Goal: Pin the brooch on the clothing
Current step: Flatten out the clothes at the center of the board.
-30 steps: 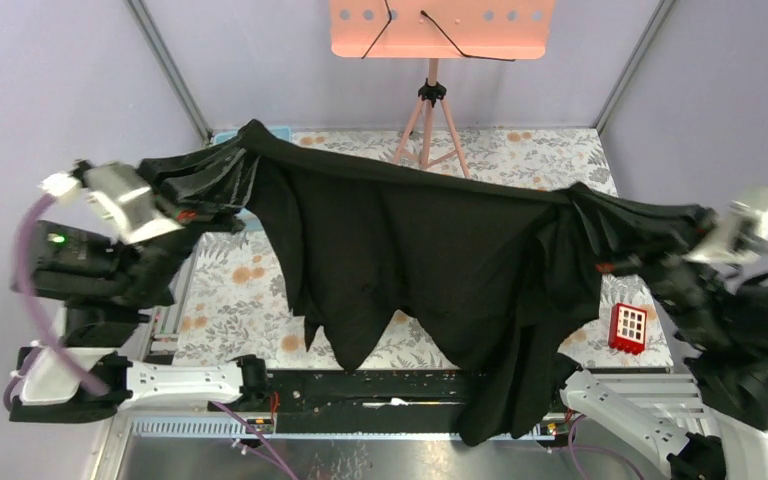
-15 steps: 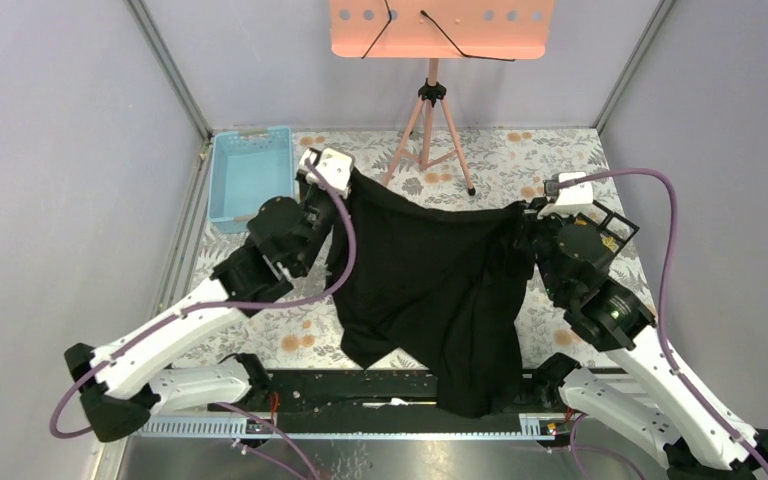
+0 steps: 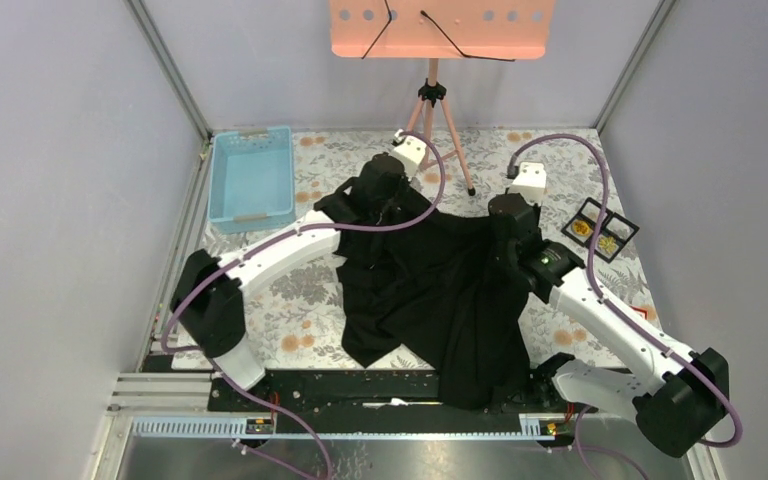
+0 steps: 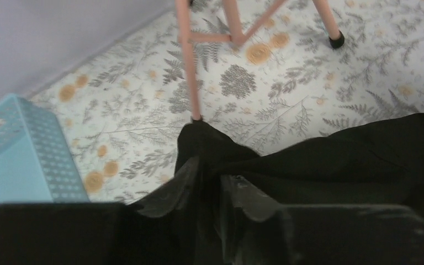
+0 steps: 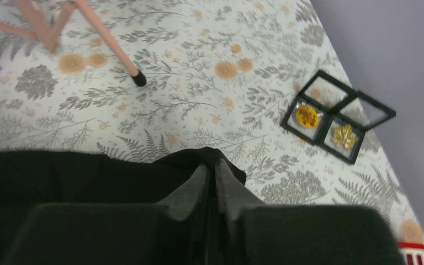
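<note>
The step in hand, by judgement, is laying out the garment; pinning has not begun. At the far left corner of the table [image 3: 290,300] stands a blue basket [image 3: 250,180], well apart from the work. The left gripper [image 4: 212,179] is opening, letting go of a fold along the far edge of the black shirt [image 3: 430,290], just in front of one leg of the pink tripod [image 3: 430,125] at the middle of the far edge. The shirt lies bunched across the middle of the table, and its lower part hangs over the near edge. The right gripper [image 5: 212,174] is clenched on a pinch of the shirt's far edge, on its right side. Near the right edge lies an open black case [image 3: 600,230] holding two brooches [image 5: 308,116], one round and one leaf-shaped, untouched and apart from the shirt. The next move probably calls for setting the fabric flat, with both grippers still working on the shirt. Bare table lies between basket and shirt and between shirt and case. The tripod legs limit room at the far edge. The overhang at the near edge may drag the shirt once it is released.
</note>
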Controlling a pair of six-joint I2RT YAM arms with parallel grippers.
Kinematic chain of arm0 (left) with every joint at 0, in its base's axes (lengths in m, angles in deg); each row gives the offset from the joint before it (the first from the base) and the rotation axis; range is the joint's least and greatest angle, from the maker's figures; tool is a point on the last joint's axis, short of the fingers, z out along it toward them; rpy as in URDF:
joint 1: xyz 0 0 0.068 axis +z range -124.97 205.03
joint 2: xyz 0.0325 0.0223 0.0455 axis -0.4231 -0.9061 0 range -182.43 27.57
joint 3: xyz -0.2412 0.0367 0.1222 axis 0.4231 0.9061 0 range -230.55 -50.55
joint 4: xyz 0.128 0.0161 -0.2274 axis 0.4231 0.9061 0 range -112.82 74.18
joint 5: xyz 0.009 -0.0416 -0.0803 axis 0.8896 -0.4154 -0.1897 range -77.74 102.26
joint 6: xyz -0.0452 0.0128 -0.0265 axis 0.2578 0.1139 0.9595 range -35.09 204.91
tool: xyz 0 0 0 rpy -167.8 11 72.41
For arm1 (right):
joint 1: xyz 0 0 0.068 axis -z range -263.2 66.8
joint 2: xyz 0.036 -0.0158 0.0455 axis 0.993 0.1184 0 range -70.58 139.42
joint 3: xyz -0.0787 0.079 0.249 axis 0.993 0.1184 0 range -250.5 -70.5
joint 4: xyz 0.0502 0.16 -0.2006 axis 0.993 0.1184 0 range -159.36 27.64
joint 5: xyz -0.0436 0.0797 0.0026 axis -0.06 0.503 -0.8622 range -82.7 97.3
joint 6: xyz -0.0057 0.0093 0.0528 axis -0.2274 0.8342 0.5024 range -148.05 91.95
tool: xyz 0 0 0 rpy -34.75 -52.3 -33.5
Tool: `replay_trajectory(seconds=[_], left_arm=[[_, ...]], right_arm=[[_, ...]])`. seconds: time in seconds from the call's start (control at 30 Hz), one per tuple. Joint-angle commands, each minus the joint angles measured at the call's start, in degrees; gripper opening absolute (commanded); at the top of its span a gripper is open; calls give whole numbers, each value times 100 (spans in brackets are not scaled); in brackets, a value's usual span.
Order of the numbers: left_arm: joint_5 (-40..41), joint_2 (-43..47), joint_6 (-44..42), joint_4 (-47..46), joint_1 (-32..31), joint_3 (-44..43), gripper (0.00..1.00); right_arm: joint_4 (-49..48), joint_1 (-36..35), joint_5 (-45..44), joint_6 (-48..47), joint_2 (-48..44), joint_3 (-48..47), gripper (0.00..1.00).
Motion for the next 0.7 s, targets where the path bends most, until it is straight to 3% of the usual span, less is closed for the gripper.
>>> replay_trajectory(seconds=[0.0, 0.03, 0.07, 0.13, 0.2, 0.43, 0.57, 0.67], left_arm=[[-925, -304, 429, -29, 39, -562, 55], [-1037, -259, 531, -36, 35, -544, 76], [-1070, -166, 673, -65, 36, -474, 88], [-1017, 185, 887, -215, 39, -173, 98], [-1000, 704, 1137, -419, 31, 360, 99], [-1068, 2790, 2615, -213, 86, 2193, 99], [-1161, 3045, 3787, 623, 319, 3002, 99], [-1139, 3294, 4497, 707, 408, 3727, 99]], right_arm=[[114, 413, -144, 805, -41, -22, 21], [225, 507, -62, 858, -23, -35, 52], [303, 537, -50, 870, -30, -34, 75], [400, 561, 49, 841, -80, -32, 97], [348, 563, 580, 597, -214, -32, 100], [265, 398, 3977, 250, 47, -472, 100], [114, -182, 4289, 121, 779, -752, 100], [-159, -412, 4672, 372, 1418, -1006, 100]])
